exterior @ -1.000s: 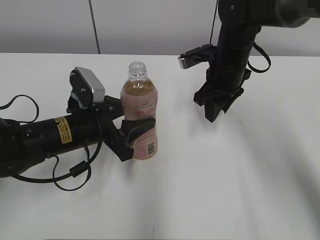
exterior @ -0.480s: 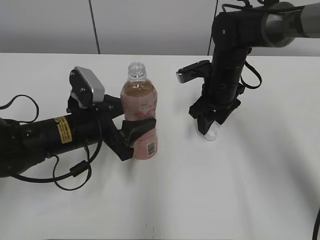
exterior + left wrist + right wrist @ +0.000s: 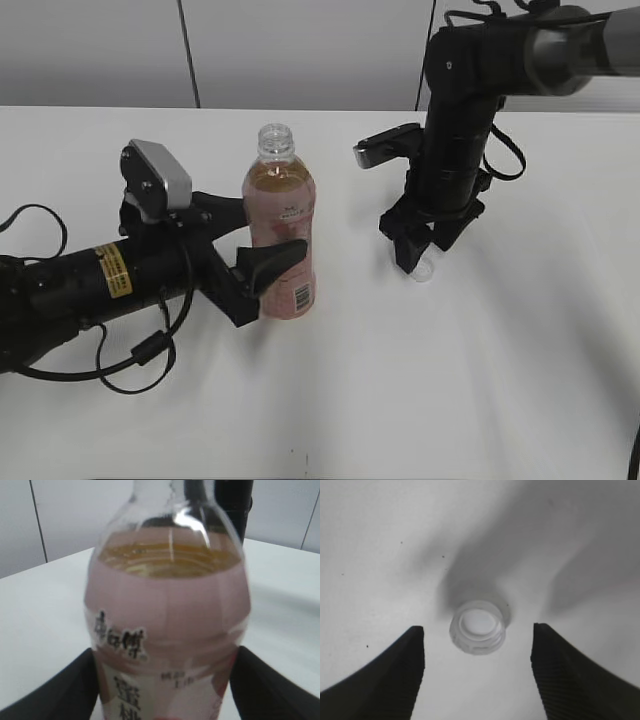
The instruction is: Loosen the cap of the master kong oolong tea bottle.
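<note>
bottle top: the left wrist view cuts off the neck of the master kong oolong tea bottle (image 3: pixel 167 610).
bottle bottom: cut off there too.
label words: blurry.
cap (image 3: pixel 424 268): partly hidden behind the right gripper (image 3: pixel 420 248) in the exterior view.

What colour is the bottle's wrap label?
Pale pink wrap label with dark characters, clearest in the left wrist view.

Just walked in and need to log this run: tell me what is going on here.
The cap is off the master kong oolong tea bottle and lies on the white table, open side up. The right claw hangs just above the cap, jaws spread, not gripping it. The bottle stands upright with its neck open. The left claw sits around the bottle's lower body; the views do not settle whether it is gripping.
</note>
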